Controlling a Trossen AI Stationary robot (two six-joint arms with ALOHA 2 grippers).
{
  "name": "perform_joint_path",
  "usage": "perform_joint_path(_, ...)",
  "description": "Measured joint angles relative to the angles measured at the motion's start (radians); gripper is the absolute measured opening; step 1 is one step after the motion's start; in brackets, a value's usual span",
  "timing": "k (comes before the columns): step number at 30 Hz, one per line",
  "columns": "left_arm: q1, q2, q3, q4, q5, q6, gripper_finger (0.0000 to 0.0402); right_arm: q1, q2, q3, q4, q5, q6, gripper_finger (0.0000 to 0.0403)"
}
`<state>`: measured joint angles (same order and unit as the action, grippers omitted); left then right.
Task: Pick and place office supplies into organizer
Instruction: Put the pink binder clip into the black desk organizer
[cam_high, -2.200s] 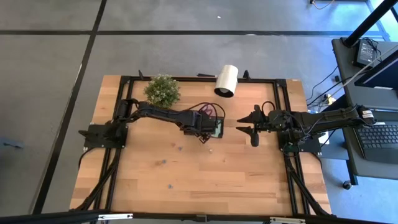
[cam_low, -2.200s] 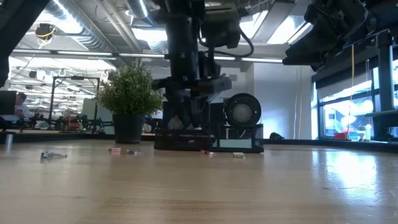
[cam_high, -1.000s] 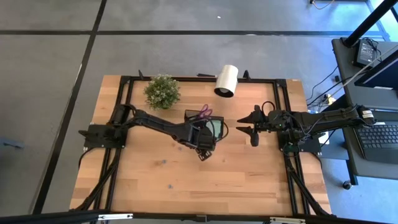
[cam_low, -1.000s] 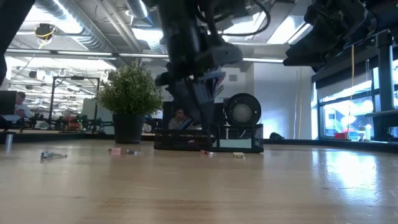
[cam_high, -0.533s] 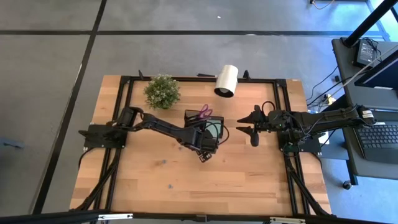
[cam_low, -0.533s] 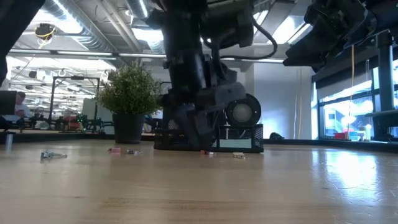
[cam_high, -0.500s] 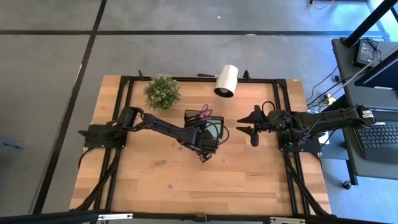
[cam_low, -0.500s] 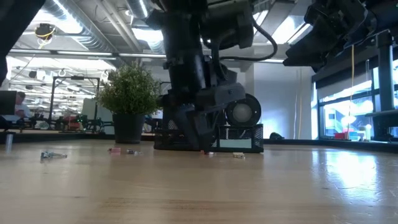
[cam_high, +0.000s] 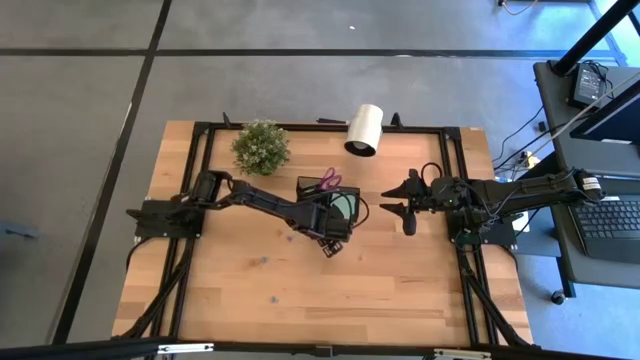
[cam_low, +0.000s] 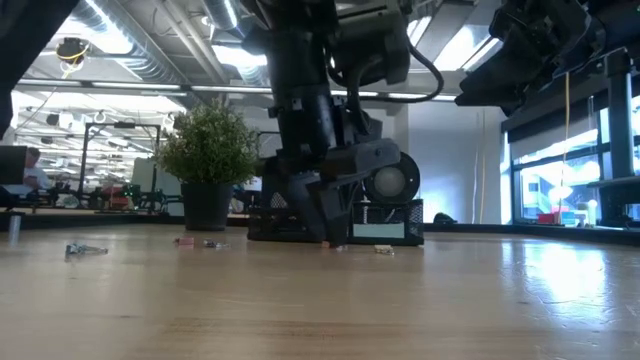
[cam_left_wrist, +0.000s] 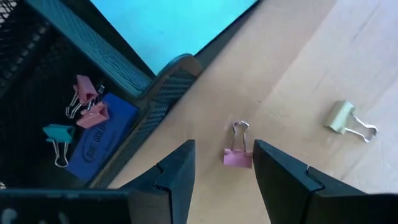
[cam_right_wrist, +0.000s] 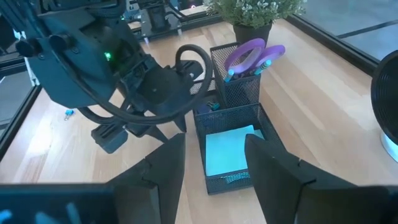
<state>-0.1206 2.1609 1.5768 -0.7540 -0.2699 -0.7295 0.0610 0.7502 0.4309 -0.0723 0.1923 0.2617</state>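
Left claw (cam_left_wrist: 222, 171): fingers apart, lowered close over the bench (cam_high: 400, 290) just near of the organizer (cam_high: 328, 203); nothing clamped. A pink binder clip (cam_left_wrist: 237, 153) lies on the wood in line with the gap between the fingers, untouched.

Cream binder clip (cam_left_wrist: 348, 120): on the bench, near the pink one, clear of the organizer.

Organizer: black mesh tray at bench centre. One low compartment holds a light sticky-note pad (cam_right_wrist: 227, 149); another holds two pink clips (cam_left_wrist: 87, 102), a teal clip (cam_left_wrist: 57, 141) and a blue block (cam_left_wrist: 99, 145). The taller cup holds purple-handled scissors (cam_right_wrist: 249, 55), handles up.

Loose small items (cam_low: 85, 249): scattered on the left half of the bench.

Right claw (cam_high: 398, 210): fingers apart, empty, raised above the bench right of the organizer.

Potted plant (cam_high: 261, 145) and white lamp (cam_high: 364, 129): far edge of the bench.
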Motion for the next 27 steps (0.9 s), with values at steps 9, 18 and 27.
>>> perform_joint_path(9,0.006,0.006,0.001,0.002,0.046,0.019,0.0155,0.0,0.0,0.0,0.0,0.0,0.001,0.0171)
perform_joint_path(18,0.007,0.023,0.005,0.006,0.056,0.019,0.0154,0.0,0.0,0.0,0.0,0.0,-0.002,0.0171)
perform_joint_path(27,0.006,0.026,0.003,0.013,0.059,0.019,0.0115,0.0,0.0,0.0,0.0,0.0,-0.004,0.0171)
